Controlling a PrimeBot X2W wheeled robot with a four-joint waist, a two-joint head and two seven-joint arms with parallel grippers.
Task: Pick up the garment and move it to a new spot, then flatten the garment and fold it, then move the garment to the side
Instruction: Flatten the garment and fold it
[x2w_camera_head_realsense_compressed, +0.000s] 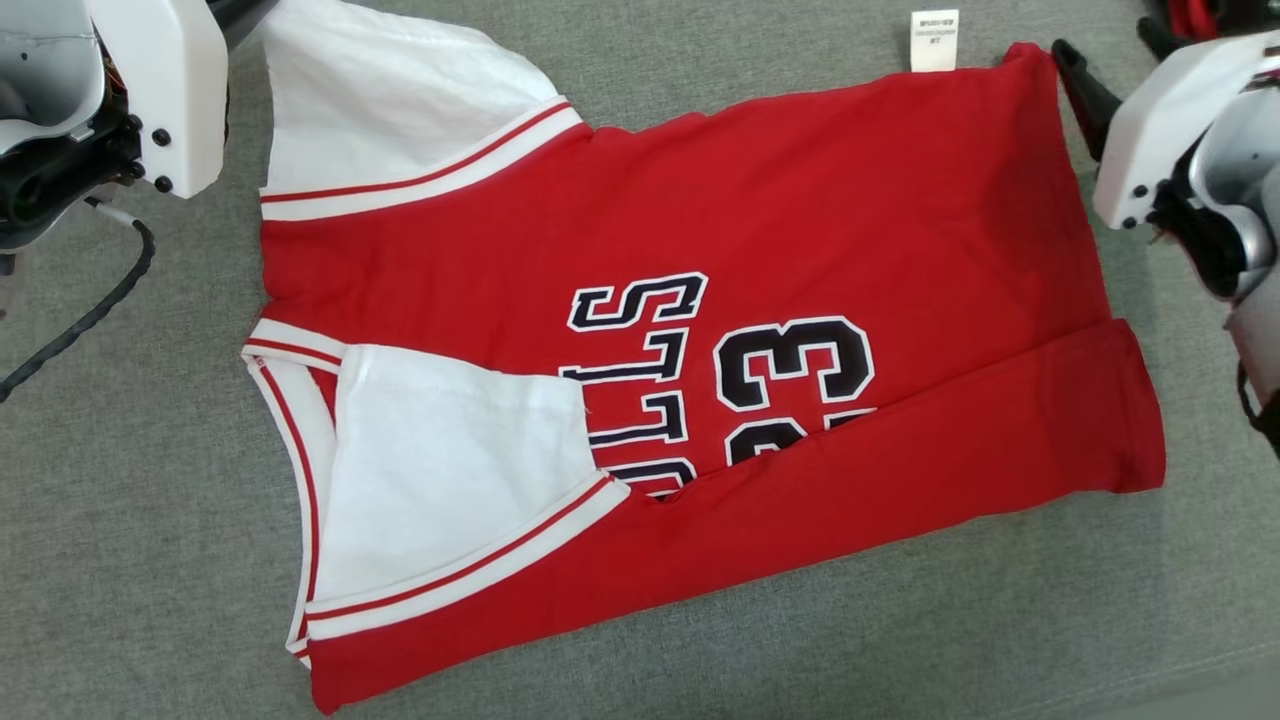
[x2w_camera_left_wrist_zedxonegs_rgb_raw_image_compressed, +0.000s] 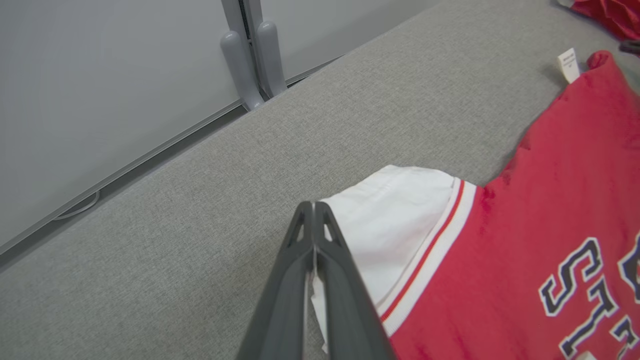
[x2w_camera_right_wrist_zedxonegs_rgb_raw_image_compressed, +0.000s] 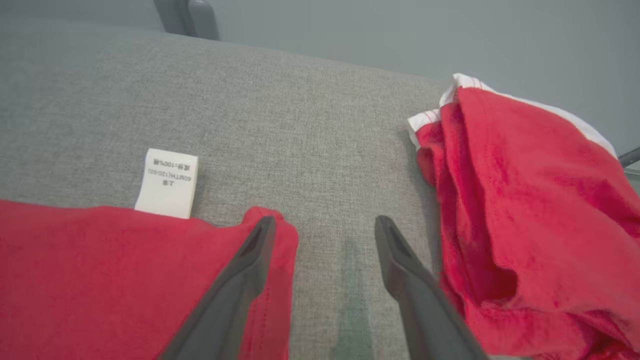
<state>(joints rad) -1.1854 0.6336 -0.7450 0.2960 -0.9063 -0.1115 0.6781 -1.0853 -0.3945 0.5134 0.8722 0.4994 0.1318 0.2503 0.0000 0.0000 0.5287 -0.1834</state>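
The garment (x2w_camera_head_realsense_compressed: 700, 330) is a red jersey with white sleeves and dark lettering, lying flat on the grey cloth table (x2w_camera_head_realsense_compressed: 150, 500). Its near long edge is folded over the print. In the left wrist view my left gripper (x2w_camera_left_wrist_zedxonegs_rgb_raw_image_compressed: 313, 206) is shut on the edge of the far white sleeve (x2w_camera_left_wrist_zedxonegs_rgb_raw_image_compressed: 395, 225), and a sliver of white cloth shows between the fingers. My right gripper (x2w_camera_right_wrist_zedxonegs_rgb_raw_image_compressed: 325, 225) stands open at the hem corner (x2w_camera_right_wrist_zedxonegs_rgb_raw_image_compressed: 270, 235). Its left finger lies over the red cloth and the cloth's edge shows between the fingers. One dark right finger (x2w_camera_head_realsense_compressed: 1085, 90) shows beside that corner.
A white care label (x2w_camera_head_realsense_compressed: 934, 40) sticks out from the jersey's far edge. Another red and white garment (x2w_camera_right_wrist_zedxonegs_rgb_raw_image_compressed: 525, 225) lies bunched just right of my right gripper. A grey wall panel with two posts (x2w_camera_left_wrist_zedxonegs_rgb_raw_image_compressed: 250, 60) runs along the table's far side.
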